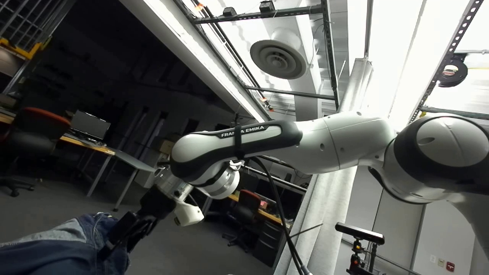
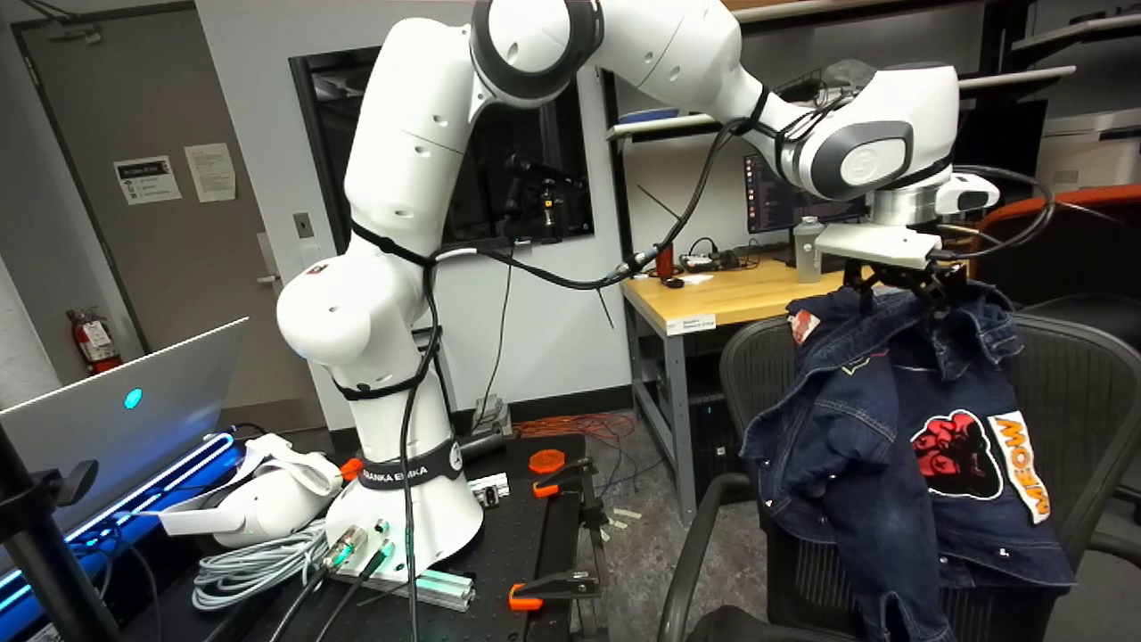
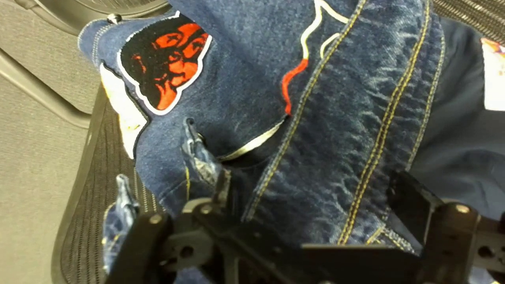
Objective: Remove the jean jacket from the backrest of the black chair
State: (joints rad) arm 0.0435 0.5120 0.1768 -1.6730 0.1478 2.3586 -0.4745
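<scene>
The dark blue jean jacket [image 2: 878,499] hangs over the backrest of the black chair [image 2: 1083,383], with red and orange patches facing out. Its folds also show in an exterior view [image 1: 49,256] and fill much of the wrist view [image 3: 347,110]. The chair's mesh back shows in the wrist view [image 3: 88,232]. My gripper [image 2: 902,308] is at the top of the jacket, pointing down at the collar area. In the wrist view my gripper [image 3: 315,187] is open, its fingers wide apart with denim between them. The fingertips are partly hidden against the dark cloth.
A wooden desk [image 2: 740,290] stands behind the chair, with a bottle [image 2: 808,250] and a monitor [image 2: 767,201] near the arm. An orange-backed chair [image 2: 1061,201] is close behind the gripper. The black chair's armrest [image 2: 700,553] sticks out in front.
</scene>
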